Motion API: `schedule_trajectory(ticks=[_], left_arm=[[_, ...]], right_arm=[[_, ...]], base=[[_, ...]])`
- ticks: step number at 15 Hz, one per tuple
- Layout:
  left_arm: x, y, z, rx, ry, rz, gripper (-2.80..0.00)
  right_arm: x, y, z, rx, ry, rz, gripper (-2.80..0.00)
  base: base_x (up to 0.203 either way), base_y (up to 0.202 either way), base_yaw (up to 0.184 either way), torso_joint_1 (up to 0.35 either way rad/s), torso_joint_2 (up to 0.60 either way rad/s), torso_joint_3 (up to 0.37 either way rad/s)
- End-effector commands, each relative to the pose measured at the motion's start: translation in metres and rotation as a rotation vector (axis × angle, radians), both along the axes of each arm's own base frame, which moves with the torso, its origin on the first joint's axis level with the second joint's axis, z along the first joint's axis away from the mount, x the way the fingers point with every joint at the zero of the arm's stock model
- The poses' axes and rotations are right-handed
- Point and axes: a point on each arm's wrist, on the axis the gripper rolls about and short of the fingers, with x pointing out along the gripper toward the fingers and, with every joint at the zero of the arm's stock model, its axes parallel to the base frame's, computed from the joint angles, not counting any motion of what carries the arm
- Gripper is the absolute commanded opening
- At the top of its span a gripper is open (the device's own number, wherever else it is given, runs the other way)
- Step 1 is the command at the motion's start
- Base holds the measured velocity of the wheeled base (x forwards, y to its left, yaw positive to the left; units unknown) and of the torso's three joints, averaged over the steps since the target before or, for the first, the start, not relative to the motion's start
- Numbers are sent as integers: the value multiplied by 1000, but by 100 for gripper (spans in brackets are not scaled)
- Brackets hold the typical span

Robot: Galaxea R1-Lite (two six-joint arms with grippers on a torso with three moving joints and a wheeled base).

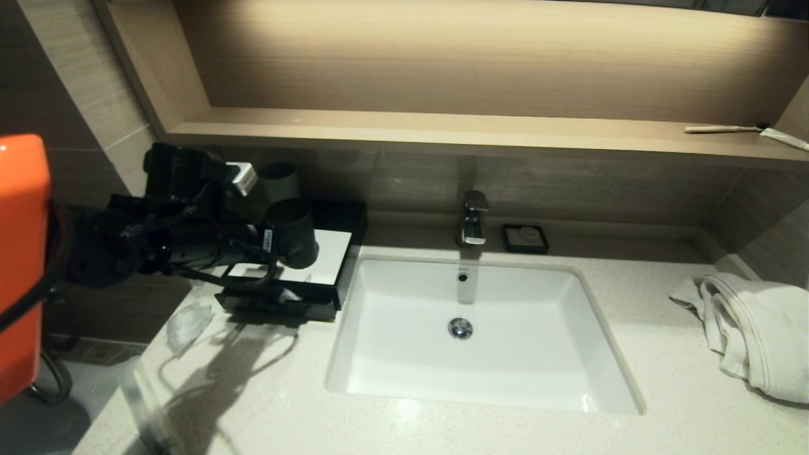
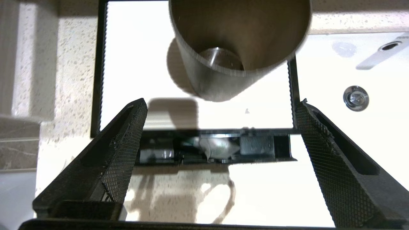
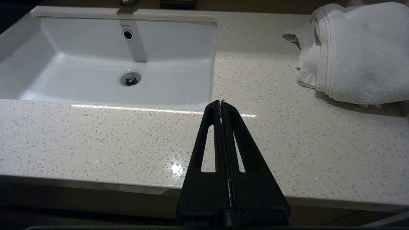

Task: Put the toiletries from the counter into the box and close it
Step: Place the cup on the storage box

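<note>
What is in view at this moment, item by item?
Counter: one, off-white speckled, across the front.
Sink: one, white, middle of counter.
Tap: one, chrome, behind sink.
Soap dish: one, black, beside tap.
Box: one, black with white top, left of sink, drawer partly out.
Cup: one, dark grey, on the box.
Wrapped bundle: one, white, on counter left of box.
Slim pack: one, clear, near left front edge.
Towel: one, white, right end.
Toothbrush and tube: one each, on wooden shelf.
Left end effector: open, above the drawer.
Right end effector: shut, above front counter.
</note>
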Motion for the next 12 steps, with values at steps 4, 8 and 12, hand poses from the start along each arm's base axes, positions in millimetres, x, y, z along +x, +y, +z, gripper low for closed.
schedule_trajectory(ticks=[4, 8, 12], left_arm=[[-32, 7, -7, -11, -12, 5, -280], [-35, 8, -30, -8, -13, 13, -280], [-24, 5, -44, -2, 3, 13, -280]], right_arm=[[0, 0, 0, 0, 0, 1, -280], [0, 0, 0, 0, 0, 1, -280], [0, 0, 0, 0, 0, 1, -280]], base=[[0, 0, 0, 0, 0, 0], [0, 0, 0, 0, 0, 0], [0, 0, 0, 0, 0, 0]])
